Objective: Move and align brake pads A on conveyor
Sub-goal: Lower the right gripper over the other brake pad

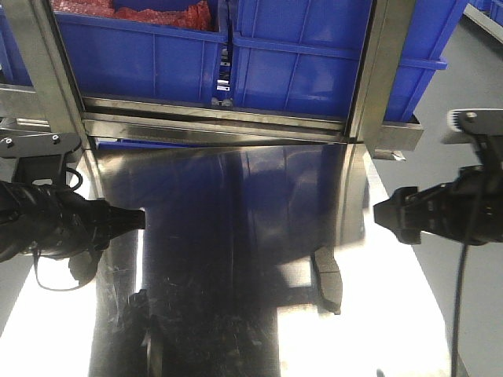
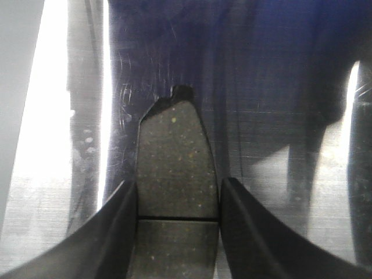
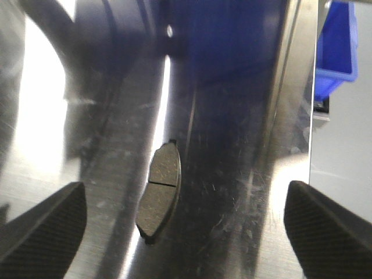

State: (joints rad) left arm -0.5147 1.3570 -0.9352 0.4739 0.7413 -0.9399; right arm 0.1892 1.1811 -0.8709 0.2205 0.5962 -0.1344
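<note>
left end effector (image 2: 177,182) clamped on brake pad (image 2: 174,145), right end effector (image 3: 185,189) spread wide above second pad (image 3: 160,195)

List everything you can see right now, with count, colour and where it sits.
table: one, shiny steel, fills the foreground.
brake pad: two, dark grey; one lying on the right of the table, the other between the fingers of the left gripper.
bins: at least two, blue, on the rack behind the table; the left one holds something red.
rack: one, steel, behind the table.
left gripper: black, closed on a pad, at the table's left.
right gripper: black, open, holding nothing, at the table's right edge.
</note>
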